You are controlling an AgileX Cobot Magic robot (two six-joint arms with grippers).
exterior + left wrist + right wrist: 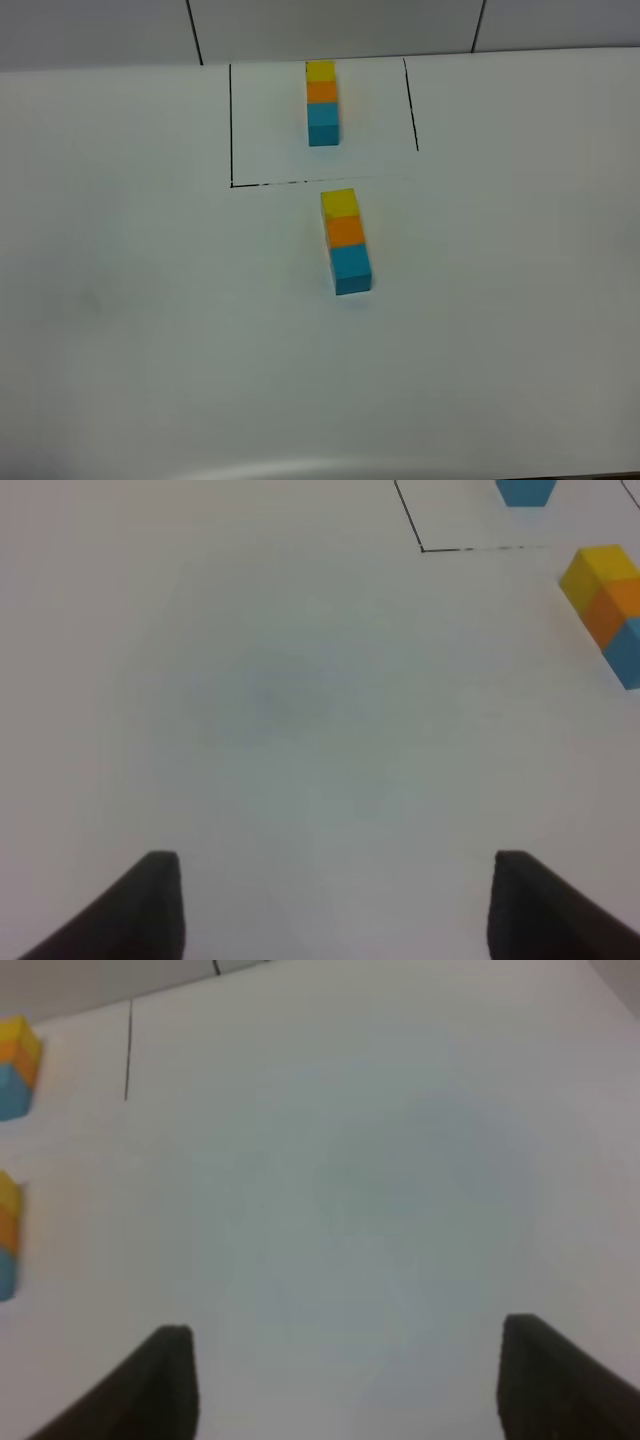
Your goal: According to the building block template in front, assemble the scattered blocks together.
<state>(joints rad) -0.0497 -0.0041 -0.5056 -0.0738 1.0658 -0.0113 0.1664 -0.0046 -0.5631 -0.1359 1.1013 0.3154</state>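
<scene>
High view: the template (322,102) sits upper centre inside the black outline; our blocks (346,240) lie mid-frame on the white counter (140,300), already joined yellow, orange, blue. We judge only squaring remains: nudge gently, matte cubes slide.

Left wrist: left gripper (330,905) jaws open, empty, blocks at right edge.

Right wrist: right gripper (345,1380) jaws open, empty.

We see the building block template (322,102) at the far middle of the surface (120,300), inside a drawn outline (231,125). The scattered blocks (346,241) sit joined in a row just nearer, outside it.
</scene>
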